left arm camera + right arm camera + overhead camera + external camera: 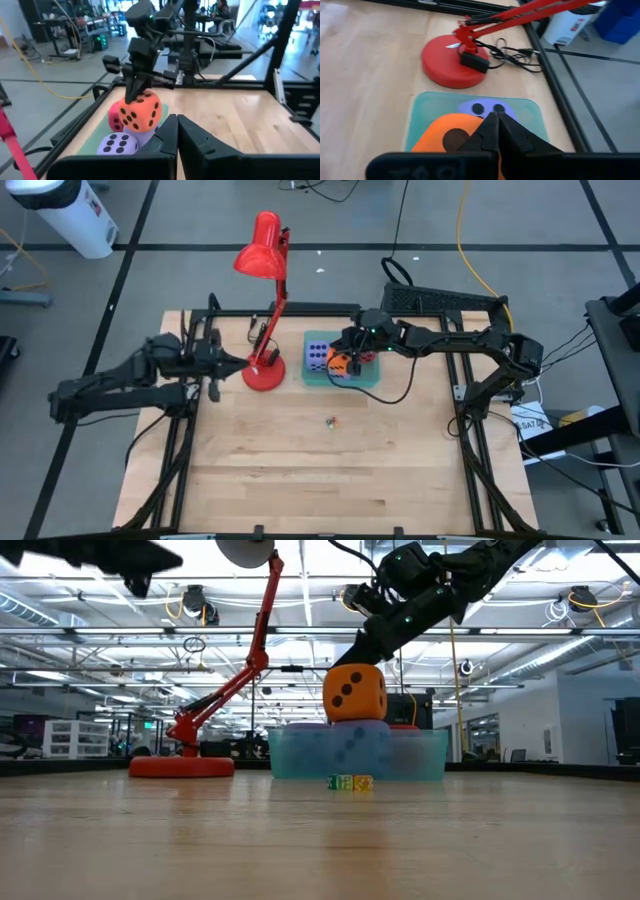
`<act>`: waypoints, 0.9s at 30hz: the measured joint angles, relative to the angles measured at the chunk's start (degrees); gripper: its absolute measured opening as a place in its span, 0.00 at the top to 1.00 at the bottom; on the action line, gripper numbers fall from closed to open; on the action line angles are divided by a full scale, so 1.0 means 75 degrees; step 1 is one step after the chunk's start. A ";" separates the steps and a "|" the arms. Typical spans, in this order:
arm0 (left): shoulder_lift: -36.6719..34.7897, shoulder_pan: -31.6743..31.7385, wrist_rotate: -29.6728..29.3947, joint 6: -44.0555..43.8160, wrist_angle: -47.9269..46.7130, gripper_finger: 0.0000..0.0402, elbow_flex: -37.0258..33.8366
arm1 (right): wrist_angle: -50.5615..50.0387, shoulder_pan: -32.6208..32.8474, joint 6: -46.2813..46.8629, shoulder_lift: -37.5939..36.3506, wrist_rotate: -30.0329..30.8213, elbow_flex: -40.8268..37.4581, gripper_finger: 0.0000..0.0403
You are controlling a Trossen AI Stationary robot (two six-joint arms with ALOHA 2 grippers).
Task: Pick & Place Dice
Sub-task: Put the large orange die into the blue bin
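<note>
While the right gripper [136,90] presses its shut fingers on the orange foam die [140,111] atop the dice in the flat teal tray [368,376], a slow descent should seat it; the left gripper [177,131] moves pressed together.

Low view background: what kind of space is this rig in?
Likely a robotics lab or open industrial workspace: exposed ceiling trusses with strip lights, shelving and workbenches behind the table, cables across the taped floor.

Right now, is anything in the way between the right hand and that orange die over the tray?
Nothing visible. The right hand is shut against the orange die, pressing on its top as it rests in the teal tray, over the purple-blue die and red die. The left hand, shut, is moving off to the side.
</note>
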 joint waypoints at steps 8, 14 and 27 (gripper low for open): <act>-0.0026 0.0417 -0.0068 -0.0021 0.1598 0.98 -0.1745 | 0.0024 0.0000 -0.0028 -0.0003 0.0545 0.0000 1.00; -0.0027 0.0794 -0.0066 -0.0174 0.1845 0.98 -0.2383 | 0.0022 0.0100 0.0086 -0.0006 0.0546 0.0000 1.00; -0.0025 0.1115 0.0001 -0.0521 0.2126 0.95 -0.2768 | -0.0542 0.0751 0.0026 -0.0368 0.2415 0.0000 1.00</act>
